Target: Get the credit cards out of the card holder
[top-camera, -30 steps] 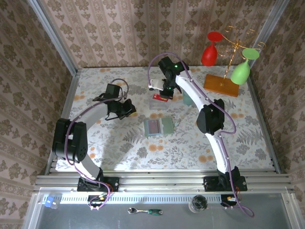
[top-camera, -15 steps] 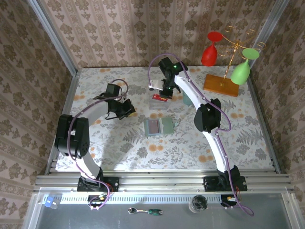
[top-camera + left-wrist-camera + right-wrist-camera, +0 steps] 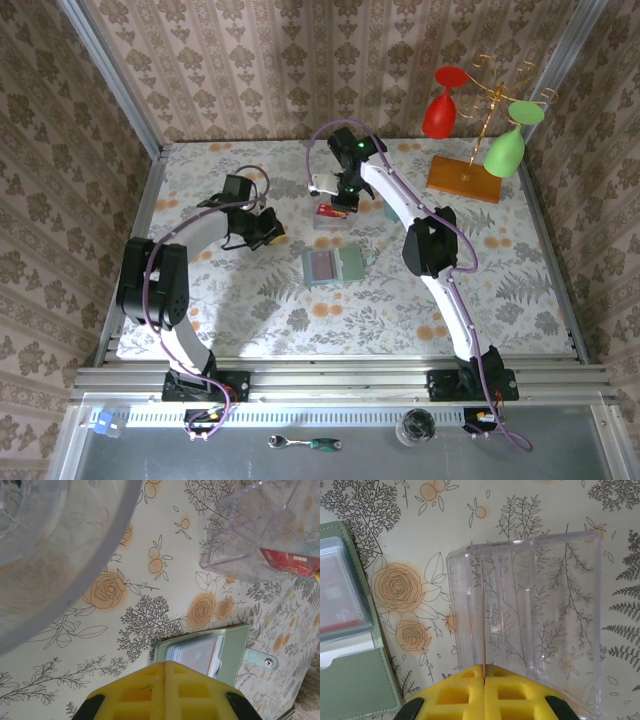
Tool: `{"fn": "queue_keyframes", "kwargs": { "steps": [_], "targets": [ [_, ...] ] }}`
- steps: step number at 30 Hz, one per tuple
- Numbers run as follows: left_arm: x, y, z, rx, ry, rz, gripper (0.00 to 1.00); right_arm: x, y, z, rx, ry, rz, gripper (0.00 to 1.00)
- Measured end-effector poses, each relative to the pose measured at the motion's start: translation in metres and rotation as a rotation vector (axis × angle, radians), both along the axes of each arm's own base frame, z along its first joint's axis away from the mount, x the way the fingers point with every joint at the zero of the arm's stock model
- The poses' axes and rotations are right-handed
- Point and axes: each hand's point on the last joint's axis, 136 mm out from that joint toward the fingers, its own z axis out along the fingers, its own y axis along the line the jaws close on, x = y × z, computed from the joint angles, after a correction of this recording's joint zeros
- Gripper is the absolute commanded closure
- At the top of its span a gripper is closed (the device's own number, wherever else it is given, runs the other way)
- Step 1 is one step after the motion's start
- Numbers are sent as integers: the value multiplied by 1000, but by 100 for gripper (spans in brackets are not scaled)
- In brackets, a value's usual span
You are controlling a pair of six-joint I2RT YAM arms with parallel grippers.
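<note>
The pale green card holder (image 3: 335, 266) lies open mid-table, a reddish card showing through its clear sleeves (image 3: 337, 600). My right gripper (image 3: 333, 205) is shut on a red credit card (image 3: 327, 210) above a clear plastic tray (image 3: 333, 222). In the right wrist view the card (image 3: 484, 625) appears edge-on, reaching from my right gripper (image 3: 484, 667) down into the tray (image 3: 540, 615). My left gripper (image 3: 270, 228) hovers left of the holder, shut on nothing. In the left wrist view my left gripper (image 3: 165, 664) points at the holder (image 3: 232, 650), with the tray (image 3: 250, 535) and red card (image 3: 285, 562) beyond.
A pale teal cup (image 3: 394, 207) stands right of the tray. A wooden-based rack (image 3: 465, 178) at the back right carries a red glass (image 3: 440, 112) and a green glass (image 3: 505, 150). A clear curved rim (image 3: 60, 555) sits close to the left wrist camera.
My right gripper has moved down and slightly toward the near side with the red card, over the clear tray. The left arm and the card holder have stayed put.
</note>
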Motion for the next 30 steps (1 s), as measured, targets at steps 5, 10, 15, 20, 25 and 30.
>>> {"fn": "queue_keyframes", "kwargs": {
  "steps": [5,10,15,20,25,30],
  "targets": [
    [-1,2,-2,1,4,4,99,-6,0,-1,-11,16,21,100],
    [-5,3,-5,2,14,7,99,-14,-2,-3,-24,45,28,100],
    [-9,4,-5,1,15,10,99,-18,-4,-4,-32,64,30,100],
    [-14,6,-5,1,17,11,99,-21,-2,-6,-32,74,34,94],
    [-16,6,-7,-1,23,17,99,-24,1,-9,-30,82,40,89],
    [-16,6,-9,-3,20,22,99,-20,4,-8,-20,64,35,87]
  ]
}}
